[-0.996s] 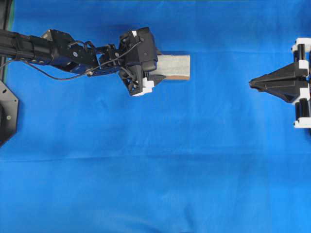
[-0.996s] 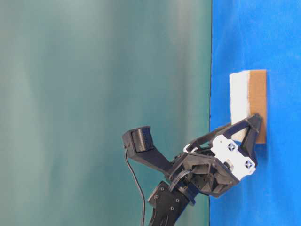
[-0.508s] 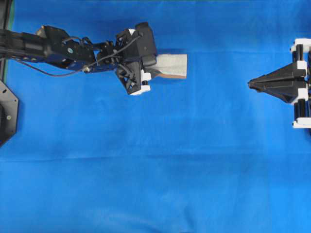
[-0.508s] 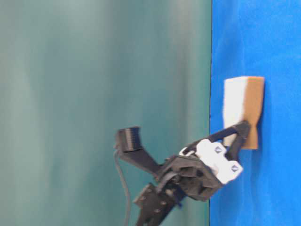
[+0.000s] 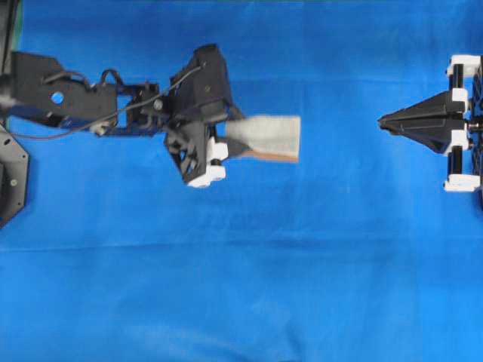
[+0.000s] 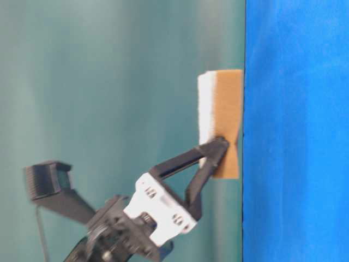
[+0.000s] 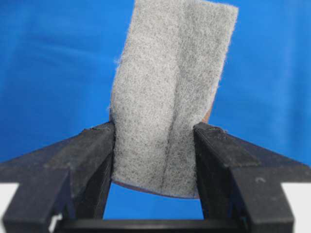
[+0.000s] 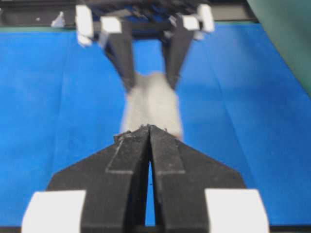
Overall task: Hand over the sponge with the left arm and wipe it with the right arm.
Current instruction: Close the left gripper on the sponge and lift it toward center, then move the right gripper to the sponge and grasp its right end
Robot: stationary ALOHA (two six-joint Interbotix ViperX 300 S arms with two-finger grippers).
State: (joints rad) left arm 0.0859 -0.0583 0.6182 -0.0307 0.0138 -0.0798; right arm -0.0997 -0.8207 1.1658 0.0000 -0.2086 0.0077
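The sponge [image 5: 266,136], grey scouring face up over an orange-tan layer, hangs clear of the blue cloth [image 5: 241,264] with my left gripper [image 5: 224,140] shut on its near end. In the left wrist view both black fingers pinch the sponge [image 7: 170,92] across its width, and the left gripper [image 7: 154,130] squeezes it narrower there. The table-level view shows the sponge [image 6: 221,117] lifted off the surface, with the left gripper [image 6: 214,148] on its lower end. My right gripper [image 5: 382,121] is shut with nothing in it at the right edge, pointing at the sponge [image 8: 153,104] from a distance.
Blue cloth covers the whole table. A black mount [image 5: 9,177] sits at the left edge. A plain teal backdrop [image 6: 109,109] stands behind the table in the table-level view.
My left gripper closed on the sponge's end and raised it off the cloth, shifting it slightly down in the overhead view. The right gripper stayed shut and barely moved.
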